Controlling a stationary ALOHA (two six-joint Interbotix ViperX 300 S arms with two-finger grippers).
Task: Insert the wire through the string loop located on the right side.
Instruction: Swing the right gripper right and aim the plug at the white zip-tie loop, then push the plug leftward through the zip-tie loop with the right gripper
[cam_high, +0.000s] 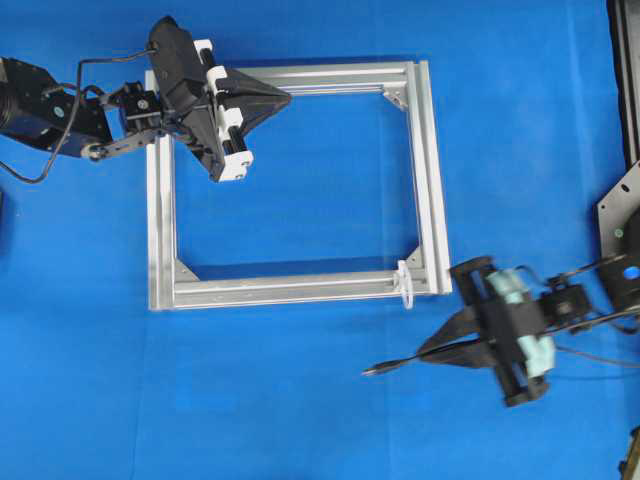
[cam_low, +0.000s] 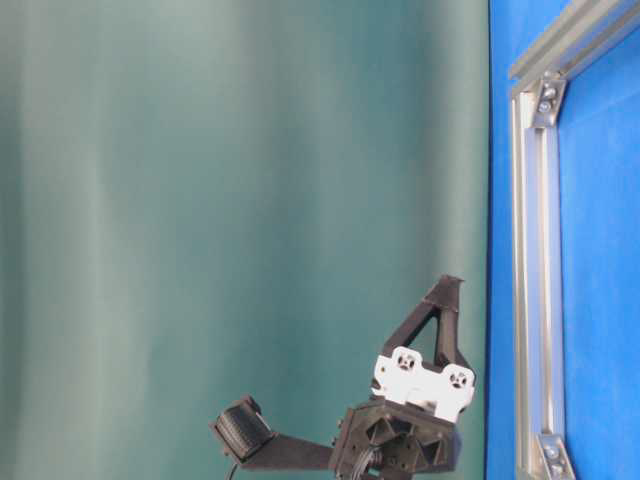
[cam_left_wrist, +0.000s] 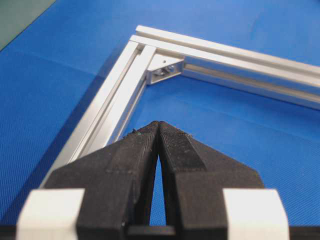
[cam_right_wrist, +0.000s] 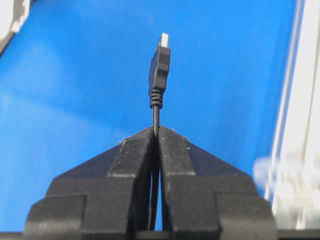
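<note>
Wire grabbed, not threaded yet

Right claw (cam_high: 432, 352) pinched the thin black plug-tipped wire (cam_high: 392, 365); tiny white string loop (cam_high: 405, 285) sat at its 12 o'clock, untouched.

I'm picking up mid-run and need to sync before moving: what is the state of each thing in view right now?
Right gripper: shut on the wire, plug end sticking out ahead of the fingertips.
Wire: held off to the side of the frame, not yet through the string loop.
String loop: empty, at the frame's corner.
Left gripper: shut, holding nothing, over the frame's opposite corner.
Aluminium frame: flat on the blue table.
</note>
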